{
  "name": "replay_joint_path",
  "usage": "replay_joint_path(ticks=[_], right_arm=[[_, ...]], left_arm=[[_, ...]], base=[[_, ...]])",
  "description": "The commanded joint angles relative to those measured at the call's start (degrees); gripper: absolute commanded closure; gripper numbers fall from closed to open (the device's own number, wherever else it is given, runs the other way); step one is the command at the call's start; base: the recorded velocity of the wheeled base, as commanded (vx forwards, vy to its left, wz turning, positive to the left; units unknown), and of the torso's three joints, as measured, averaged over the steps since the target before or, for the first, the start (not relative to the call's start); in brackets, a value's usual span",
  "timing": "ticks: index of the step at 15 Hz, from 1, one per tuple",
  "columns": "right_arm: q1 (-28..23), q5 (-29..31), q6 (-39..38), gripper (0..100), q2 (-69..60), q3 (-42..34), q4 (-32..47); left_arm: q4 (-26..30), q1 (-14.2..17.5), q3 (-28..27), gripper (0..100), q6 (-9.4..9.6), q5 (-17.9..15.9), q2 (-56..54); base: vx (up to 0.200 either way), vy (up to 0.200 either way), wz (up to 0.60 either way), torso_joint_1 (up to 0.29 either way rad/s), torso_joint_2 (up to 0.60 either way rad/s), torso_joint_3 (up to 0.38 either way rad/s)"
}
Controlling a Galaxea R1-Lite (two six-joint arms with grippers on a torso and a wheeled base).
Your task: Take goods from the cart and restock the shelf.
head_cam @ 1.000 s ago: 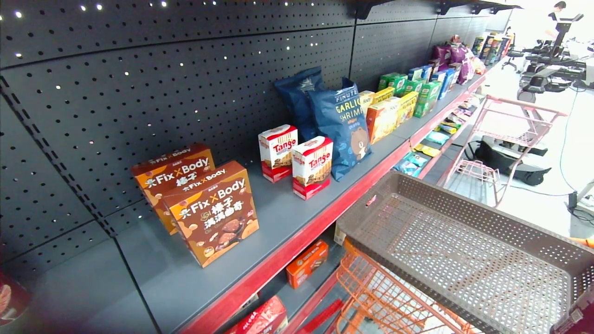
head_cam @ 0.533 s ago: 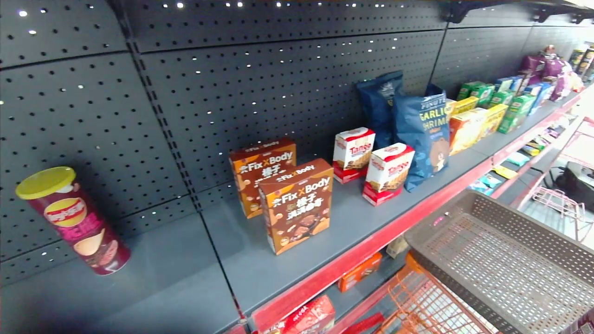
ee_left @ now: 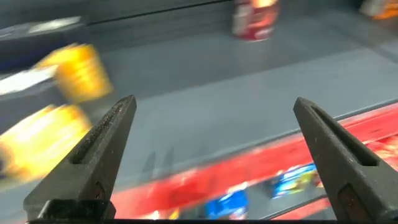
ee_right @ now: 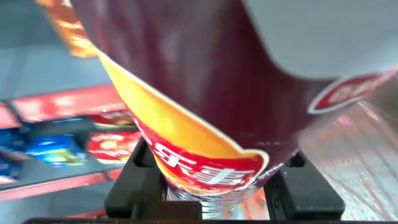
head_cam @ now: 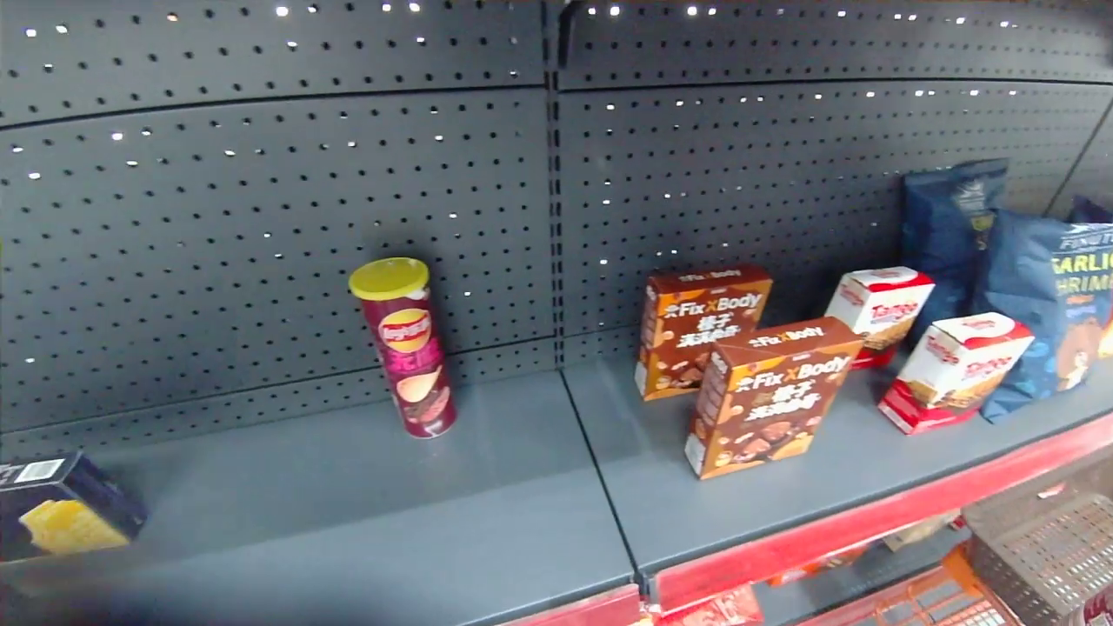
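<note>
A maroon chip can (ee_right: 186, 81) with a yellow and red print is held in my right gripper (ee_right: 214, 186), which is shut on its lower end. A matching maroon can with a yellow lid (head_cam: 404, 348) stands upright on the grey shelf (head_cam: 365, 496), close to the pegboard back. My left gripper (ee_left: 214, 104) hangs open with nothing between its fingers, in front of the shelf's red front edge (ee_left: 249, 168). The cart's brown perforated basket (head_cam: 1043, 548) is at the lower right.
Two brown boxes (head_cam: 765, 396) stand right of the shelf's can, then two white and red boxes (head_cam: 952, 369) and blue bags (head_cam: 1052, 304). A dark box with a yellow picture (head_cam: 61, 513) sits at the far left. Bare shelf lies on both sides of the can.
The head camera has swung left along the shelf, so the cart basket slid to the lower right and the chip can came to the middle. The goods themselves stayed put.
</note>
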State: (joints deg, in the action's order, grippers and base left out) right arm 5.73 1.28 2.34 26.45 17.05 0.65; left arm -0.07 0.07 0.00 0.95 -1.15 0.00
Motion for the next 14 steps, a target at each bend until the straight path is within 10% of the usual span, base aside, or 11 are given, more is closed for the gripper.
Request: replay_joint_path(ticks=[1, 14], right_arm=[[-0.10, 0.04, 0.03, 100, 0.09, 0.08, -0.03], [6.14, -11.65, -0.49, 100, -10.37, -0.27, 0.06]], left_arm=[[-0.01, 0.01, 0.00, 0, -0.07, 0.00, 0.00], [-0.01, 0.01, 0.00, 0, 0.02, 0.00, 0.00]], base=[[0.000, 0.000, 0.60, 0.002, -0.01, -0.002], [0.000, 0.000, 0.09, 0.001, 0.00, 0.001]])
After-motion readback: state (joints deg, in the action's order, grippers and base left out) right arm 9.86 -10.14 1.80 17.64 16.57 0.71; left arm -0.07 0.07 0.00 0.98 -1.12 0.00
